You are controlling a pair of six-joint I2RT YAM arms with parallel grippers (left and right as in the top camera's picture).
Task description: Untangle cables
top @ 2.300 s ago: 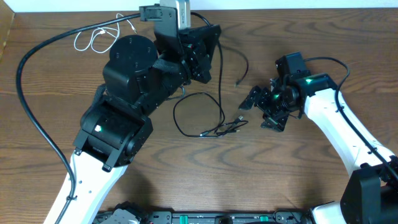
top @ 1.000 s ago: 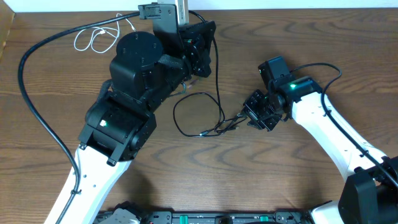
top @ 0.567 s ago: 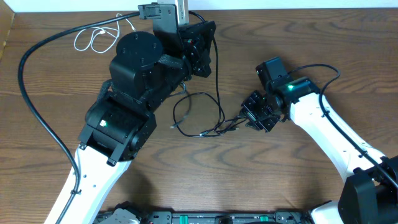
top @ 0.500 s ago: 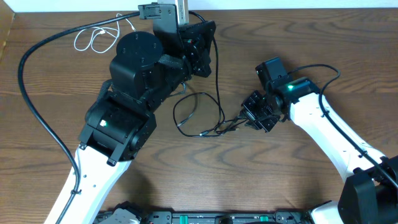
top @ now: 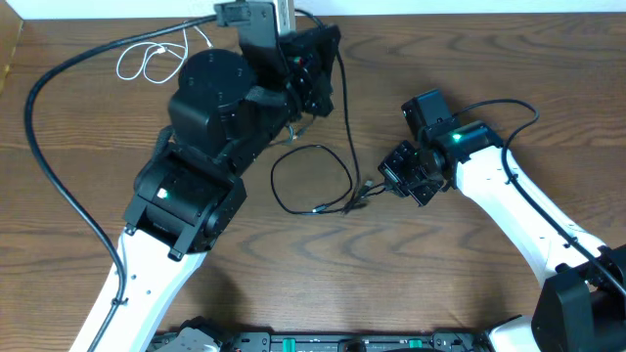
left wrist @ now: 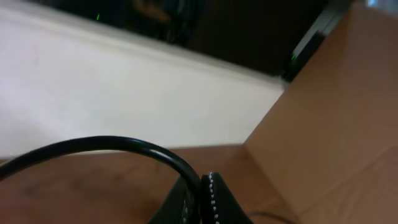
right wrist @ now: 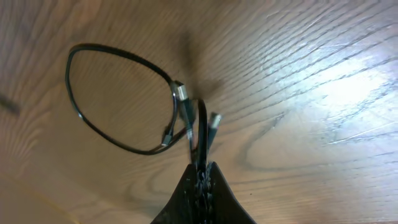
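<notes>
Your right fingers [right wrist: 189,186] were clenched on the black cables [right wrist: 200,134], right where they bunched just short of the plug ends [right wrist: 214,118], low over the worktop [top: 342,284]. One black strand ran up from that bunch, nearly straight, to your raised left arm. The left wrist view showed the black strand running into the closed left fingertips [left wrist: 217,205], so I could tell they were clamped on that strand. The other strand lay in a loop [top: 274,179] on the worktop between the arms. The white cable [top: 147,61] sat well apart at the far edge, beyond your left arm, and looked clear of the tangle.

Here was the danger, as I judged it. If you pulled the arms apart with both strands pinched together, you'd cinch the crossing tighter, not open it. A plug could snag inside the loop and drag it along. And a strand that taut could slip out of the fingers or strain its plug.
</notes>
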